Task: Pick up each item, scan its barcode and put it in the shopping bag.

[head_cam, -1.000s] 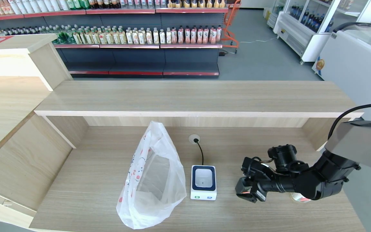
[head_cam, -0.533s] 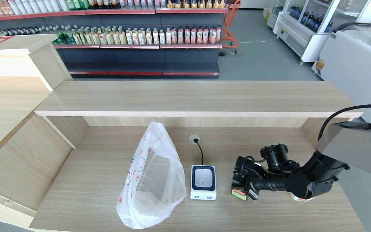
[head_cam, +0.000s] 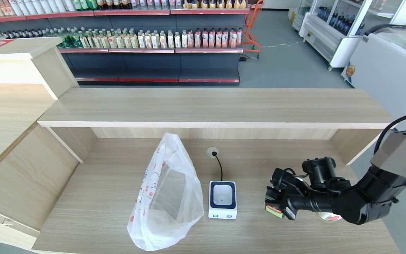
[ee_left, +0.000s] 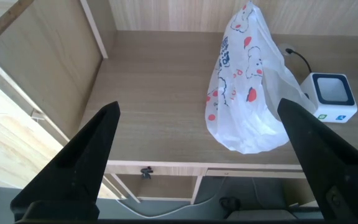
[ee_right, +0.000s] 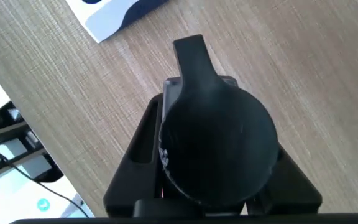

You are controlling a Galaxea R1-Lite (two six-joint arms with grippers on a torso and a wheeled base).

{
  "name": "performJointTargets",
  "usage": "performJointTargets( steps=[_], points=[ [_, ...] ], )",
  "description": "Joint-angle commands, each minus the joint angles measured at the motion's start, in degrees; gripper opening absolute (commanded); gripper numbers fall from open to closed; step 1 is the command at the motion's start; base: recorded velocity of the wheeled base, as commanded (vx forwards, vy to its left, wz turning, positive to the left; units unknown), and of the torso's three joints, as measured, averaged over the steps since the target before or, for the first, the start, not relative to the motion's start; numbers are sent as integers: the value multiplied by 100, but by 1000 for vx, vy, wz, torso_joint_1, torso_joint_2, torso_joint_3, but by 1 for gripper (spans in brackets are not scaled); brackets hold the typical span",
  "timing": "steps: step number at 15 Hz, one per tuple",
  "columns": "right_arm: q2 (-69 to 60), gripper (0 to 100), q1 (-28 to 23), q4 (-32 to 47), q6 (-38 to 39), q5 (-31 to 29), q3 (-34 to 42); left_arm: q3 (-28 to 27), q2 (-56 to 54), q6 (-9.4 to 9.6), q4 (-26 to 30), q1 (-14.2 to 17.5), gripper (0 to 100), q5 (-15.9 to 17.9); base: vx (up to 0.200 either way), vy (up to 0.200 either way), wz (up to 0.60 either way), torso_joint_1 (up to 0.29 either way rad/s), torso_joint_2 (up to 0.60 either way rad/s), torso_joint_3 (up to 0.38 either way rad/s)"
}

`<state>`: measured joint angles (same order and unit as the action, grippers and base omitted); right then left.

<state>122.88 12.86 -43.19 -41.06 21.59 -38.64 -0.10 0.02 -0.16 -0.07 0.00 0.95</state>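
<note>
Two-tier wooden counter point(head_cam: 100, 197), drink shelves point(head_cam: 153, 49) behind; left fingers point(ee_left: 73, 168) apart, right fingers point(head_cam: 270, 197) around small item point(head_cam: 273, 211).

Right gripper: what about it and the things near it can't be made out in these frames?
1. The red-and-green item at the right gripper: head view, mostly hidden by the gripper; its kind and any barcode cannot be told.
2. The gripper's hold: right wrist view, a dark rounded body covers it.
3. A round disc on the counter: head view, mostly under the right arm.
4. The scanner: right wrist view, cut off by the edge.
</note>
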Motion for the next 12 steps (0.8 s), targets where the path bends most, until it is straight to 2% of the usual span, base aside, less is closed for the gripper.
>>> performJointTargets(
  steps=[1,2,3,5,6,7,9,10,12],
  points=[
    [-1548,0,-539,-242,1161,-41,322,1,-2,-2,-1,0,100,2,0,0,0,0,0,0],
    [-1548,0,-539,-242,1161,-41,322,1,-2,-2,-1,0,100,2,0,0,0,0,0,0],
    [-2541,0,-1172,-278,643,3,788,1,-2,-2,-1,0,100,2,0,0,0,0,0,0],
    [-3086,0,-1400,-796,-807,276,1403,1,-2,-2,-1,0,100,2,0,0,0,0,0,0],
    [-3218,0,-1427,-1156,-1827,1207,1614,1,-2,-2,-1,0,100,2,0,0,0,0,0,0],
    [-3227,0,-1427,-1104,-2978,2200,1579,1,-2,-2,-1,0,100,2,0,0,0,0,0,0],
    [-3235,0,-1330,-726,-6318,3448,1570,1,-2,-2,-1,0,100,2,0,0,0,0,0,0],
    [-3288,0,-1128,-198,-7654,3703,1588,1,-2,-2,-1,0,100,2,0,0,0,0,0,0],
    [-3455,0,-671,1603,-10299,3695,1500,1,-2,-2,-1,0,100,2,0,0,0,0,0,0]
  ],
)
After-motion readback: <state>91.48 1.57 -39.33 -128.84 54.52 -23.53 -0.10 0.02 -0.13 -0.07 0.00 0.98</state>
